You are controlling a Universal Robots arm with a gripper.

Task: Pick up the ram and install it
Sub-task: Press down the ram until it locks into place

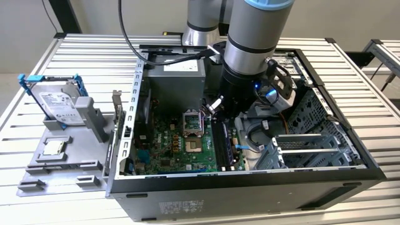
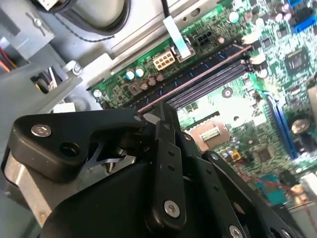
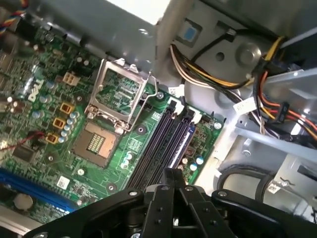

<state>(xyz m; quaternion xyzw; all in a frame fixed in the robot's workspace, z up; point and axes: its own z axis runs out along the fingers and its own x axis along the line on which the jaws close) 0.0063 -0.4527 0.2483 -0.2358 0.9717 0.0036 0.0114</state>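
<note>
So the arm's reaching down into the open PC case (image 1: 325,180), jaws hovering right over the black memory slots (image 3: 163,144) on the motherboard (image 1: 168,150). In both wrist views the fingers (image 3: 171,196) look pressed together on a thin edge, probably the ram (image 2: 198,74) lying along the slots, but I can't tell for sure. Hard drive (image 1: 59,105) sits on the gray tray (image 1: 62,168) on the table (image 1: 93,56), at about 9 o'clock from the case.
</note>
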